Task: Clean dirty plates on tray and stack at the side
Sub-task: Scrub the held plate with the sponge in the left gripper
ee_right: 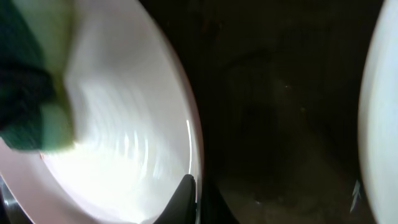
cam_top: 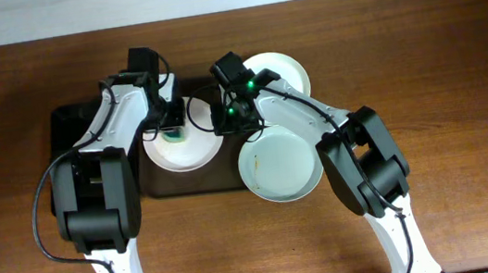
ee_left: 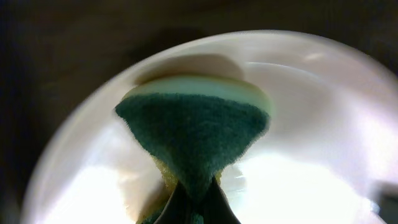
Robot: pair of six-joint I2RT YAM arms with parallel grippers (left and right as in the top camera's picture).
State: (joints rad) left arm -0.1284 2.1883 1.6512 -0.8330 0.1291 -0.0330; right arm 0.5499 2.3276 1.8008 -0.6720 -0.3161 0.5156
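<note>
A white plate (cam_top: 192, 152) lies on the dark brown tray (cam_top: 230, 177). My left gripper (cam_top: 171, 127) is shut on a green and yellow sponge (cam_top: 172, 138) and presses it onto this plate. The left wrist view shows the sponge (ee_left: 196, 137) on the plate (ee_left: 311, 124), pinched in the left gripper (ee_left: 198, 202). My right gripper (cam_top: 224, 125) is shut on the plate's right rim. In the right wrist view its fingers (ee_right: 198, 199) straddle the rim of the plate (ee_right: 124, 124), with the sponge (ee_right: 31, 106) at the left. A pale blue-green plate (cam_top: 280, 165) sits at the front right. A second white plate (cam_top: 287, 68) lies behind.
A smaller black tray (cam_top: 71, 130) lies left of the brown tray, partly under my left arm. The brown tray floor (ee_right: 280, 124) shows dark in the right wrist view, with another plate's edge (ee_right: 379, 124) at the far right. Bare wooden table surrounds the trays.
</note>
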